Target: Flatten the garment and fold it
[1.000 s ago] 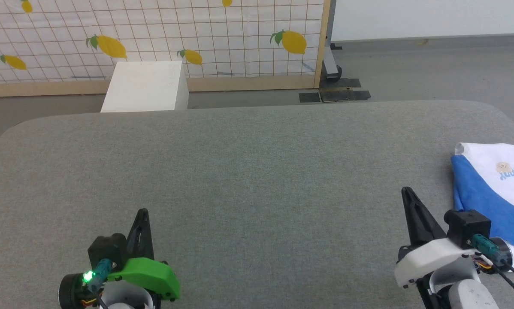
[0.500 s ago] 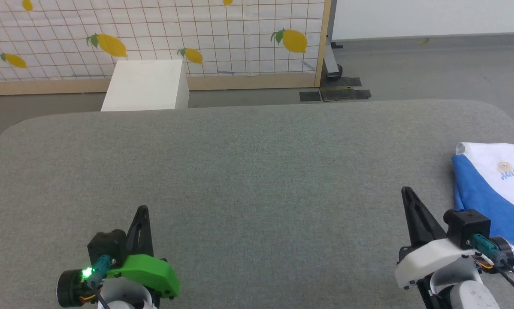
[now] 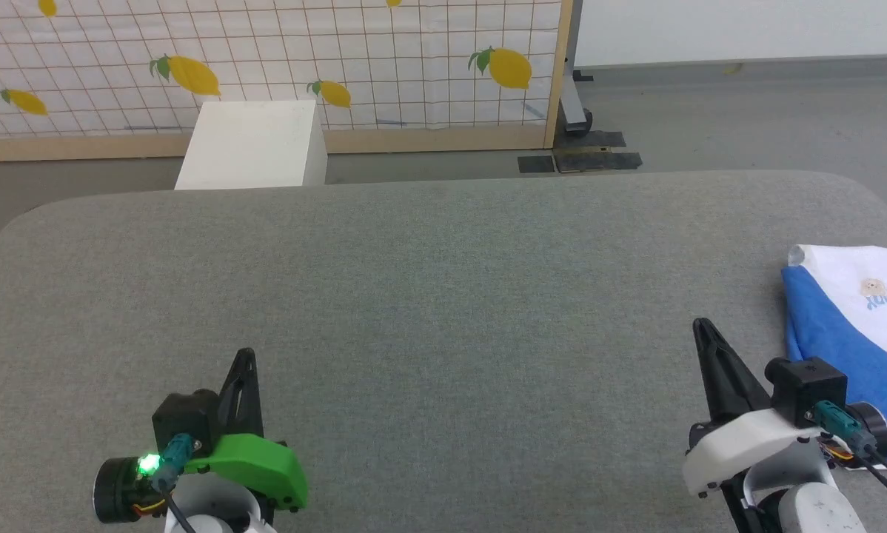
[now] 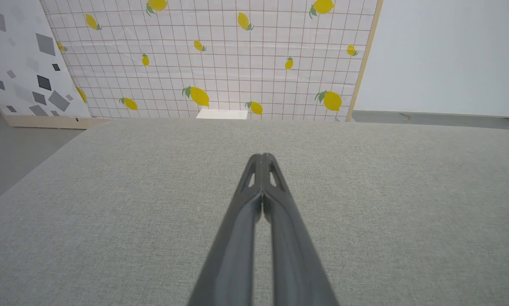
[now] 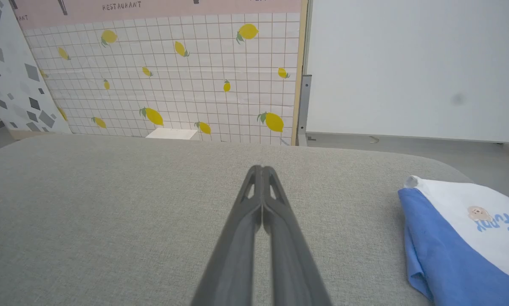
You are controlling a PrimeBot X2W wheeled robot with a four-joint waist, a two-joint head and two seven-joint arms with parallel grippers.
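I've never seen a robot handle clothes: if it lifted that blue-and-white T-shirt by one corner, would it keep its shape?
Probably not: the T-shirt lies in soft rounded folds, so it would likely droop from the grip. It looks thin, so probably light. Pushed, it may bunch rather than slide, since the grey table cover looks rough-woven.

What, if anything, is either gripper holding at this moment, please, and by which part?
Nothing is held: left gripper and right gripper are both shut empty; the garment lies apart.
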